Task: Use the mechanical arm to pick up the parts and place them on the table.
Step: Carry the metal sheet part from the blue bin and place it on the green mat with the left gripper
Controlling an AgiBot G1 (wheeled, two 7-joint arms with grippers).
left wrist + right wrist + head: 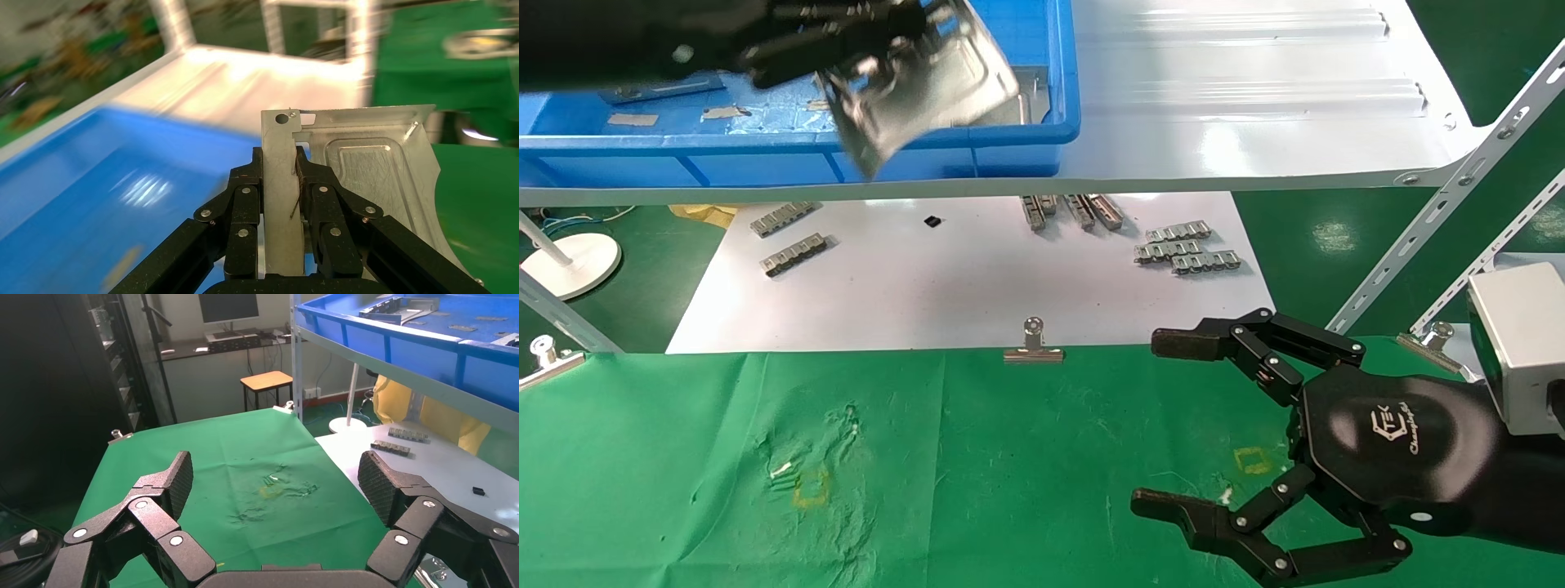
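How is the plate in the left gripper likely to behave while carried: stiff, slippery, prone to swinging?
The plate probably stays stiff: its folded rim and embossed grooves brace it. It may be slippery, being bare shiny metal. The left gripper pinches only one edge strip, so the rest overhangs and could pivot.

You can only read one thing here: a white logo on the right gripper (1173, 425) palm, looks like "TEK" with script under it, maybe "Champion", too small to tell.

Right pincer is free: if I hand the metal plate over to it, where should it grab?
Probably the plate's free wide end with the embossed panel, coming from the side opposite the left pincer, which clamps the narrow folded strip. The right pincer is open over the green table.
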